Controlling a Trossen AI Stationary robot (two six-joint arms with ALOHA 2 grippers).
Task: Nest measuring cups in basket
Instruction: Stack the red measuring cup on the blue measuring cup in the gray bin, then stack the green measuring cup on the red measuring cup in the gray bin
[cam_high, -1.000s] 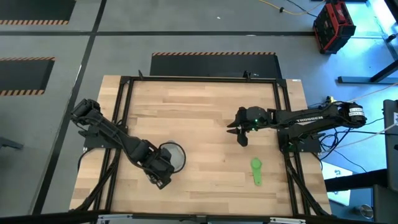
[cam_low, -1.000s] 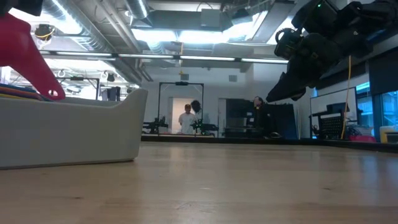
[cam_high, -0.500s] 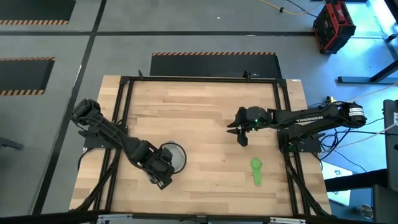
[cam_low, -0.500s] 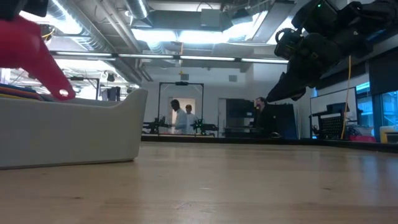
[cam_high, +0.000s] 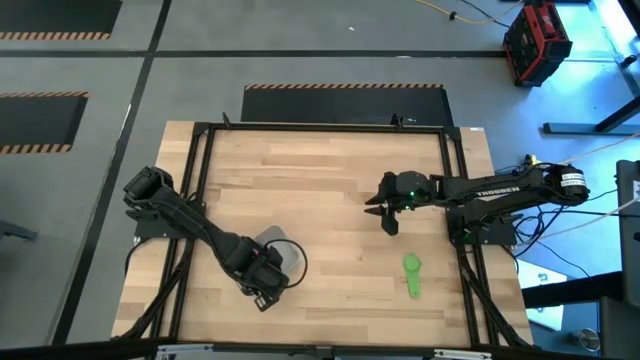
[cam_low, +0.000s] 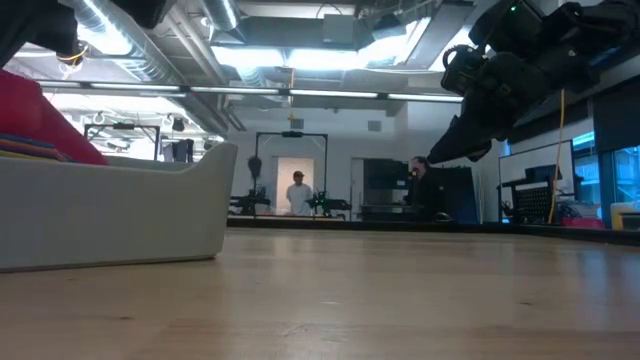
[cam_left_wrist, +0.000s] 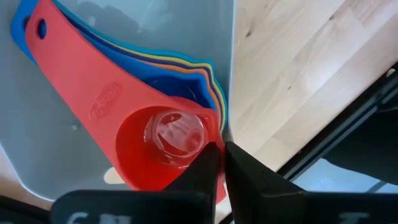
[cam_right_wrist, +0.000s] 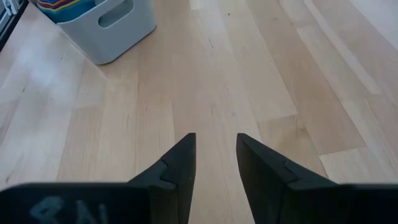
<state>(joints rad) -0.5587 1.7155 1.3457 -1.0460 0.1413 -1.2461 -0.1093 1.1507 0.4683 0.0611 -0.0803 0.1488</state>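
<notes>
The pale grey basket (cam_high: 287, 252) stands near the table's front left and holds a stack of nested measuring cups (cam_left_wrist: 205, 81) with blue, yellow and orange edges. A red measuring cup (cam_left_wrist: 155, 143) lies on top of the stack. My left gripper (cam_left_wrist: 221, 155) is above it, nearly shut at its rim. In the low view the red cup (cam_low: 40, 115) shows above the basket wall (cam_low: 120, 210). A green measuring cup (cam_high: 412, 275) lies on the table at the front right. My right gripper (cam_high: 388, 222) hangs open over the middle right, with nothing between its fingers. My left gripper pinches the red cup's bowl wall at the rim (cam_left_wrist: 212, 132), on the side opposite the handle. It looks like one finger inside the bowl and one outside. The fingers point down from above. The cup sits on the stack in the basket, with its handle (cam_left_wrist: 81, 81) over the blue handle.
Bare wooden tabletop lies between the basket and the green cup. A black frame rail (cam_high: 190, 200) runs along the table's left side close to the basket. In the right wrist view the basket (cam_right_wrist: 109, 28) is far ahead of the right gripper (cam_right_wrist: 214, 149).
My left gripper has gone down into the basket with the red cup, shifting slightly toward the table's right. The cup's handle slanted down to just above the basket wall before. It has sunk onto the stack, and its free end is now behind the wall.
</notes>
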